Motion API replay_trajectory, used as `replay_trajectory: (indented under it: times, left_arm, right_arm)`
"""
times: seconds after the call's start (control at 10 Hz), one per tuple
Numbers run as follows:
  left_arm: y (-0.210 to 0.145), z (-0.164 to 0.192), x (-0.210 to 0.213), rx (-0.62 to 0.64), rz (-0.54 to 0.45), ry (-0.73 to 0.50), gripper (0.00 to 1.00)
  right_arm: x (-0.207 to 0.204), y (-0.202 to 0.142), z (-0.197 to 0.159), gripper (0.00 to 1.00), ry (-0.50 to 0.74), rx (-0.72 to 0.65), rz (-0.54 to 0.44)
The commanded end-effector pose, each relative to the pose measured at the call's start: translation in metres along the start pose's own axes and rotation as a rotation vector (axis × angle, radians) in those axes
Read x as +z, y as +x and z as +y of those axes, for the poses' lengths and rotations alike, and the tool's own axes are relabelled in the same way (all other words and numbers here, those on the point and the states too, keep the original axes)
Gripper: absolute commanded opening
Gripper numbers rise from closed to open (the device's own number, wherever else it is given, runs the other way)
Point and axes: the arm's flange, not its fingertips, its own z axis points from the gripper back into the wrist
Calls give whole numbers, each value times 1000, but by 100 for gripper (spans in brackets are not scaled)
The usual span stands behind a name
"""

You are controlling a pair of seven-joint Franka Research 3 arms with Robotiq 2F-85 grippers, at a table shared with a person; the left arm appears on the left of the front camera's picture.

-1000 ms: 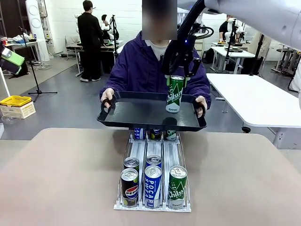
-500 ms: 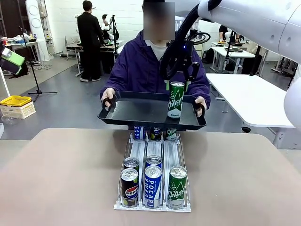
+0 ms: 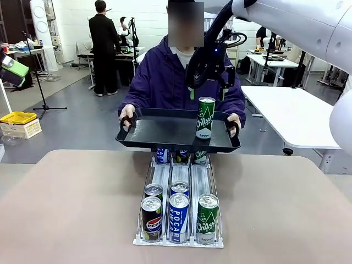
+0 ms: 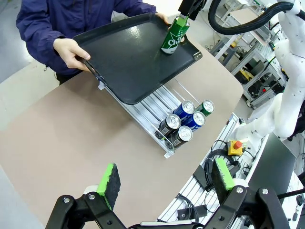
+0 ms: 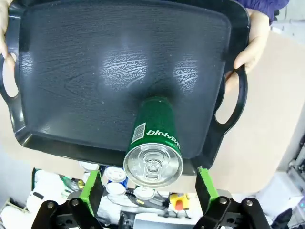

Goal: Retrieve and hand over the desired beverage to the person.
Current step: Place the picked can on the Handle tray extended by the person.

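The green can [image 3: 205,117] stands upright on the black tray [image 3: 159,132], toward the tray's right end in the front view. The person [image 3: 162,82] in the dark purple jacket holds the tray about level at the far side of the table [image 3: 71,209], w/ one hand [image 3: 127,115] at one end handle and the other hand [image 3: 233,122] at the opposite handle (this one is nearer to the can). The right jaws hang just above the can and are spread. In the right wrist view the green pads [image 5: 92,191] stand on both sides of the can's top w/ a clear gap to each, so they pinch nothing. The left jaws are spread wide too, their pads [image 4: 109,179] well apart w/ nothing between them, and they hover high over the table, well apart from the tray. On the table, reaching under the tray's near edge, lies a metal rack [image 3: 164,176] w/ three lanes. At its front end stand a Pepsi can [image 3: 152,218], a Pocari can [image 3: 179,217] and a second green can [image 3: 207,217]. Two more cans stand directly behind the Pepsi and Pocari ones, and others at the far end are partly hidden by the tray.
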Motion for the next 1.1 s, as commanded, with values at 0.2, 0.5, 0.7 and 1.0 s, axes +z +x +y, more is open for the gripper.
replay_trajectory:
  times: [0.2, 0.5, 0.7, 1.0]
  left_arm:
    - [-1, 0, 0, -16, -11, -16, 100]
    - [-1, 0, 0, -16, -11, -16, 100]
    - [-1, 0, 0, -16, -11, -16, 100]
    - [-1, 0, 0, -16, -11, -16, 100]
  right_arm:
    - [40, -39, -5, 100, -31, 98, -30]
    - [61, -169, -51, 100, -38, 255, -153]
    - [40, -230, -93, 100, -77, 322, -234]
    - [4, -270, -126, 100, -65, 402, -286]
